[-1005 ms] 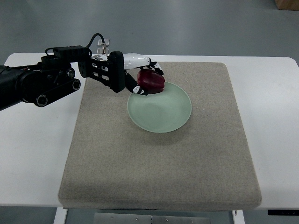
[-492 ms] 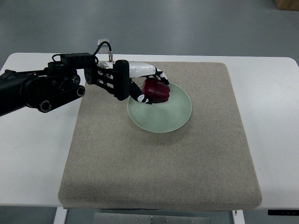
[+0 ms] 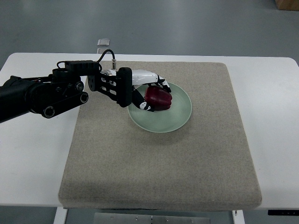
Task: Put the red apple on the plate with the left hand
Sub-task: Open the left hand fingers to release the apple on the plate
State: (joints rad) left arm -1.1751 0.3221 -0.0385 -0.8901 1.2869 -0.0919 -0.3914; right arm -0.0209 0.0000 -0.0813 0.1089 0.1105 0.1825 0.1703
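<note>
A dark red apple (image 3: 159, 98) sits low over the middle and far part of the pale green plate (image 3: 176, 113), which rests on the beige mat (image 3: 159, 158). My left hand (image 3: 148, 95) reaches in from the left with its black and white fingers curled around the apple's left side and top. Whether the apple touches the plate cannot be told from above. The right arm does not show.
The mat covers most of a white table (image 3: 37, 154). A small clear object (image 3: 103, 42) lies at the table's far edge. A cardboard box corner (image 3: 287, 3) shows at the top right.
My left hand has carried the apple right and toward the near side, from the plate's far left rim to above its middle and far part, and lower.
</note>
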